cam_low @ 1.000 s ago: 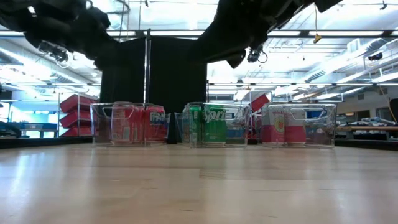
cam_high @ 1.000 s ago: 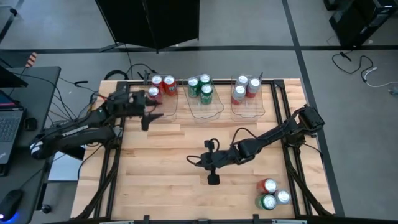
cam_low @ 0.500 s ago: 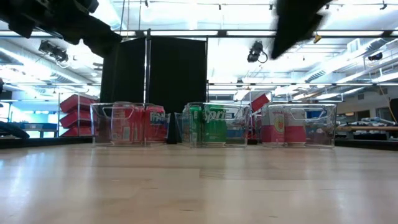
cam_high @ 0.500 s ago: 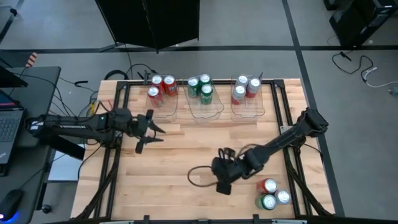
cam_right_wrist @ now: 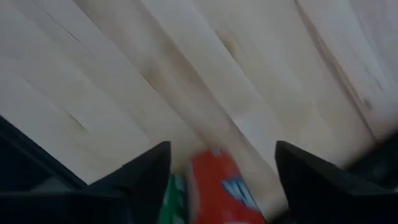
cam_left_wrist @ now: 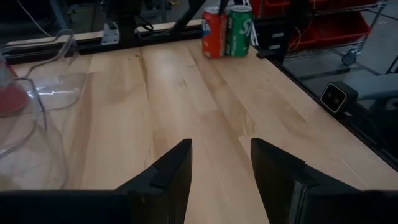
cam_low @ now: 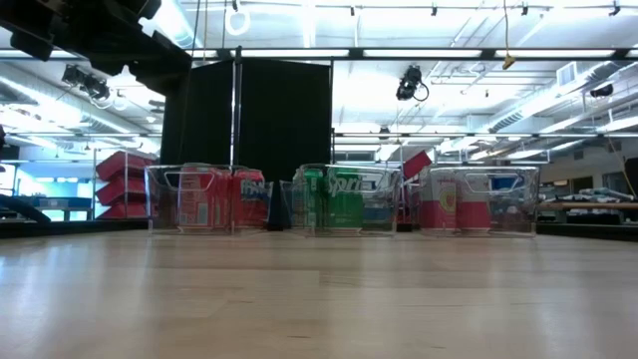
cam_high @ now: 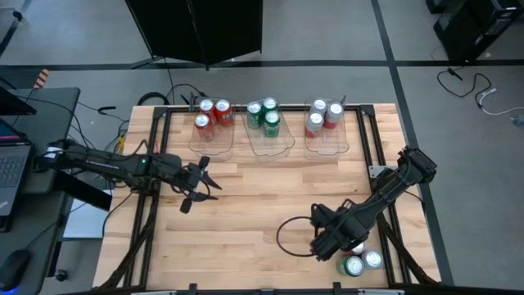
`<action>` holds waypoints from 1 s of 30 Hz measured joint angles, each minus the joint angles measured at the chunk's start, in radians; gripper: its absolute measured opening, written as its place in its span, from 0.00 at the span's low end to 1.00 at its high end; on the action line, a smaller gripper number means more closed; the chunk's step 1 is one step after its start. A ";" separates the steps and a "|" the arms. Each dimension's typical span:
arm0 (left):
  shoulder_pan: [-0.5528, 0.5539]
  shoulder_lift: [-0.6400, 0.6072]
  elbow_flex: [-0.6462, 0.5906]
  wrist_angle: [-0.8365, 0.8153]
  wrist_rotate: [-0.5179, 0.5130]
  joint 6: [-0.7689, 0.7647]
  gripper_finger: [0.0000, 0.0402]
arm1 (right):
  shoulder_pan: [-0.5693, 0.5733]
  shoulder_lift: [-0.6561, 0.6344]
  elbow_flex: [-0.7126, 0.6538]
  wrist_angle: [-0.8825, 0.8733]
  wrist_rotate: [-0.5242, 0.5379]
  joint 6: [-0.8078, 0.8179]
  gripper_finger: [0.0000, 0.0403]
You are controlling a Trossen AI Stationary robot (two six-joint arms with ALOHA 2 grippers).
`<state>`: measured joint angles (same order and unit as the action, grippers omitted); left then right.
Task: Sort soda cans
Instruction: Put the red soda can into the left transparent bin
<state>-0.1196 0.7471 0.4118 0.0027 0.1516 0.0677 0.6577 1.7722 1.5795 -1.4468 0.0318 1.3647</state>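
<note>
Three loose soda cans stand upright near the table's near right corner: red, green and silver. My right gripper hangs open just left of and above them, pointing down; its wrist view shows the red can below the gap between the fingers and the green can beside it. My left gripper is open over the table's left part, with nothing between its fingers. More cans stand in three clear bins along the far edge: red, green, silver-and-pink.
The three clear bins line the far edge. A black cable loops on the wood near my right gripper. Bare wood lies in the table's middle. A black frame rail runs along the right edge.
My left gripper has drawn back from the left bin toward the table's near edge, swinging round to face the right. My right gripper has gone from the table's middle toward the near right corner and the loose cans, tipping to point down.
</note>
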 joint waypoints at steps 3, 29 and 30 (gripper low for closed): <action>-0.009 0.017 0.000 0.009 0.000 0.000 0.41 | 0.020 0.000 0.000 -0.065 -0.073 0.031 0.76; -0.025 0.046 0.000 0.032 0.000 -0.024 0.41 | 0.184 0.001 -0.130 0.038 -0.231 0.334 0.82; -0.025 0.046 0.000 0.032 0.000 -0.024 0.41 | 0.185 0.001 -0.145 0.053 -0.236 0.336 0.82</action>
<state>-0.1444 0.7929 0.4114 0.0344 0.1517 0.0441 0.8429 1.7729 1.4347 -1.3940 -0.2045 1.7004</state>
